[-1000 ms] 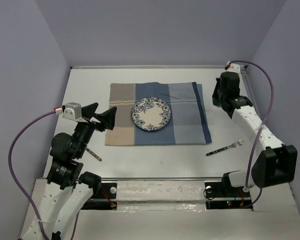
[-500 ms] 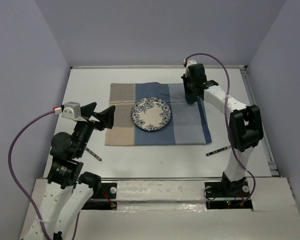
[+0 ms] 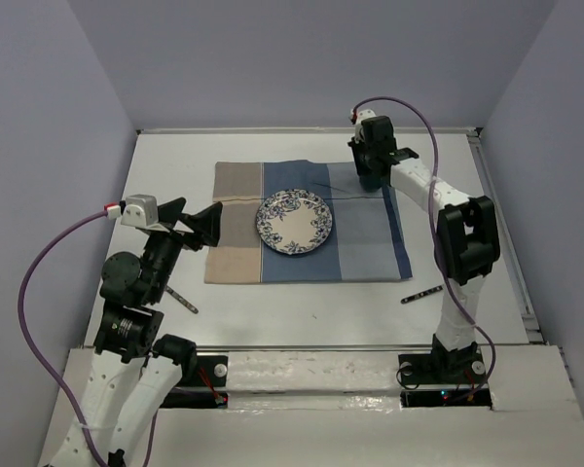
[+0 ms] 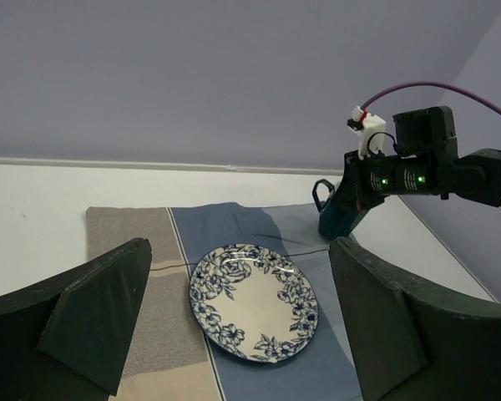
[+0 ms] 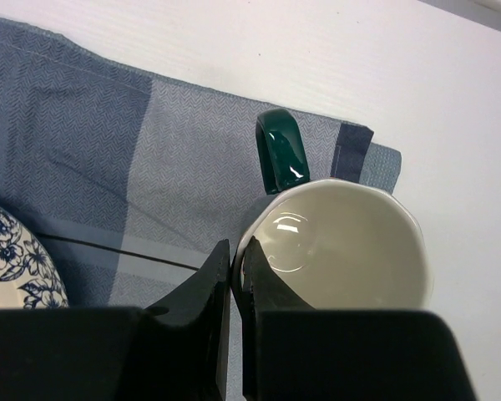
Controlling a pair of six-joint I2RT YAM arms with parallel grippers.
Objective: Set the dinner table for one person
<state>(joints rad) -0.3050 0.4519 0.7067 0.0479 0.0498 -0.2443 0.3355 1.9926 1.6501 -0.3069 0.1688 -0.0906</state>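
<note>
1. The left end effector (image 4: 240, 251) is hanging wide open and empty over the left edge of the placemat (image 3: 238, 258). A dark-handled utensil (image 3: 182, 300) is lying on the white worktop (image 3: 302, 311) nearer in.
2. The plate (image 3: 295, 222) is sitting mid-placemat.
3. The right end effector (image 5: 236, 251) is pinching the green mug (image 5: 342, 251) by its rim, almost closed, at the placemat's far-right corner. I'm judging the mug rigid, glazed, slippery and chippable. The wall beside the handle is looking like a fair hold.

Soft, even light is spread across every view; shadows are kept faint. Glare is caught inside the mug (image 5: 342, 251); fingers (image 4: 92, 317) at lower left are rendered dark, soft.
</note>
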